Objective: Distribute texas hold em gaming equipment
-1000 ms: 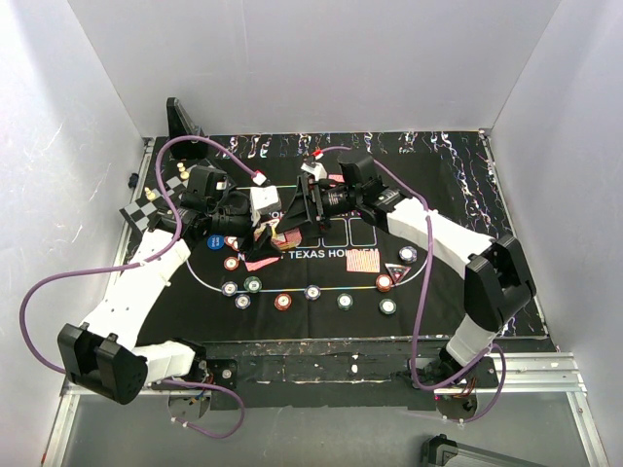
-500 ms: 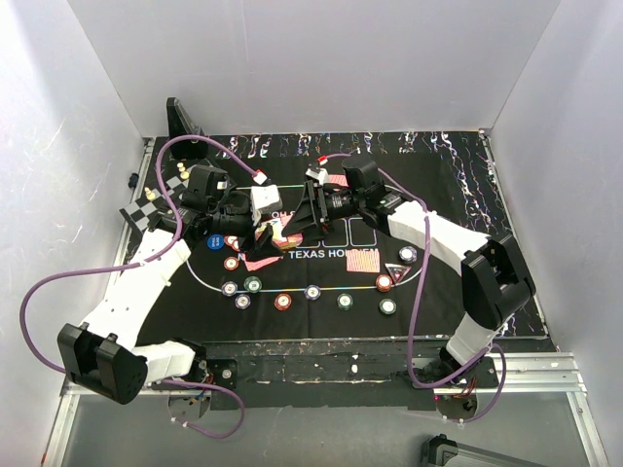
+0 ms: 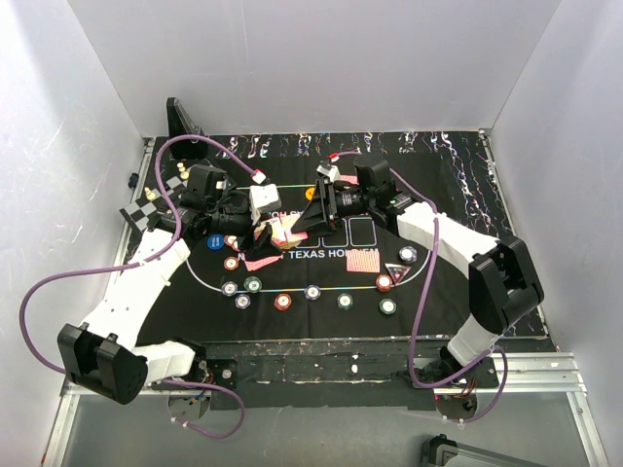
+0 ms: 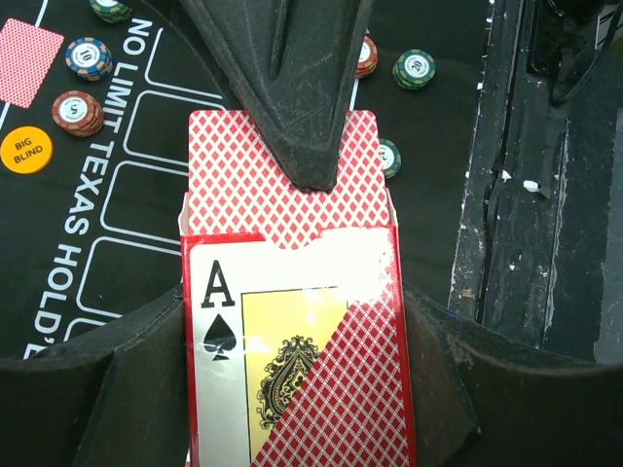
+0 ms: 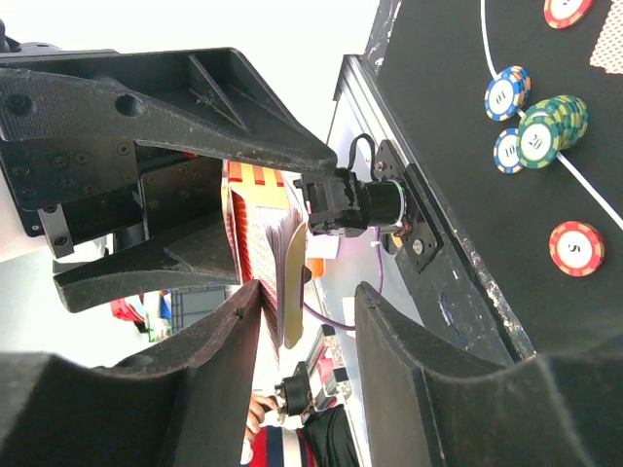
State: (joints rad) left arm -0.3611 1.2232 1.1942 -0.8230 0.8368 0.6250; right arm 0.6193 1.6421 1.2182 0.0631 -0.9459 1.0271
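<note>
Card-unboxing step, by my read; left gripper (image 4: 292, 360) clenched on red diamond-printed cardboard card box (image 4: 326, 409); red-patterned playing cards (image 4: 243, 175) protrude from it between right gripper's (image 5: 309, 289) parted jaws, against one finger; next: pinch the deck, slide it out.

Black poker mat (image 3: 453, 199) — chips (image 3: 282, 301), loose cards (image 3: 363, 261), orange button (image 3: 310, 194).
</note>
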